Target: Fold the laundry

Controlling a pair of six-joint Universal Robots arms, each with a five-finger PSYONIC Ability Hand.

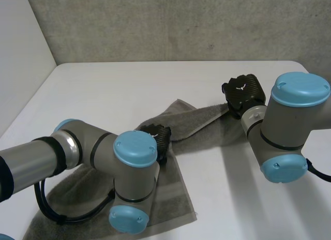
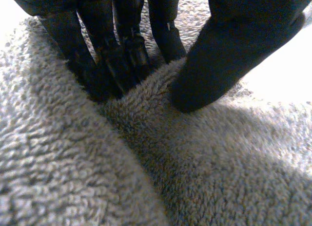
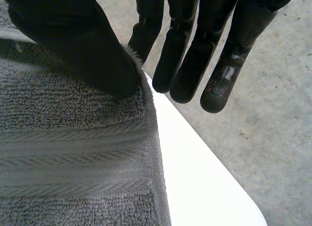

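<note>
Grey towel (image 1: 199,121) lies slantwise on the white tabletop (image 1: 129,85), from the near left corner toward the right edge, with a narrow band humped up between the two hands. Left hand (image 1: 158,138) is at the towel's middle, fingers (image 2: 105,55) and thumb (image 2: 229,55) closed on a raised ridge of pile. Right hand (image 1: 242,92) is at the far end: thumb (image 3: 78,46) on the corner, seemingly nipping it against the nearest finger; the other fingers (image 3: 195,55) are straight and clear of the cloth, past its edge. Terry cloth, thick and looped; judged soft, limp, fairly light, not slippery, nothing to break. It will sag and bunch wherever unsupported, so a mid-cloth pinch only drags up a hump. Better hold is probably at corners and along the flat woven border band by the right hand, where the cloth is thinner and firmer. Hard to make out: left arm (image 1: 93,157) covers much of the near half, and the near end runs off the head view, so those corners cannot be placed. Right arm (image 1: 289,126) covers the tabletop by the right edge. How much cloth lies under either thumb is hidden
</note>
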